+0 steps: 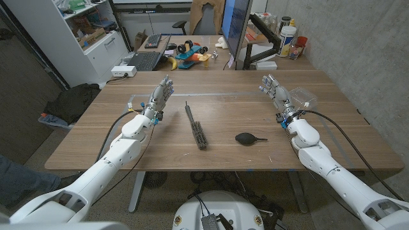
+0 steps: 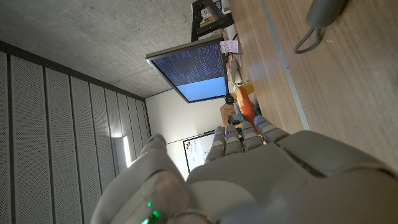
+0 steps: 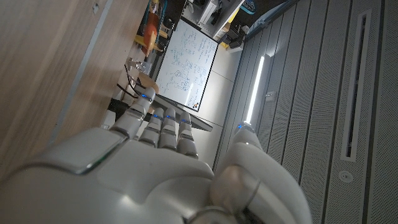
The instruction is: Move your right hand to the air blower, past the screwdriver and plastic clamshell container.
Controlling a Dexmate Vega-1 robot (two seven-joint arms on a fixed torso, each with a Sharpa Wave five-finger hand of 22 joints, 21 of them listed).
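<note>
Right hand [image 1: 278, 94]: fingers [image 1: 270, 84] extended and slightly spread, holding nothing. The hand stands raised above the worktop [image 1: 332, 137] near its right edge, just beside the plastic clamshell container [image 1: 301, 99]. Left hand [image 1: 158, 99]: fingers likewise extended and apart, holding nothing, raised over the left part of the worktop.

The air blower [image 1: 246, 137] lies on its side toward the near edge, right of centre, nozzle pointing to the right edge. It is apart from the right hand and well clear of the clamshell container. The screwdriver [image 1: 196, 126], a long dark tool, lies left of the blower near the worktop centre, running from the far side toward the near edge.

Handling, as judged: the blower appears to be a soft rubber bulb, light and compressible; it will likely roll if nudged. Take hold around the widest part of the bulb, not the thin nozzle. The clamshell container appears thin, light and easily displaced; route the hand clear of it.
</note>
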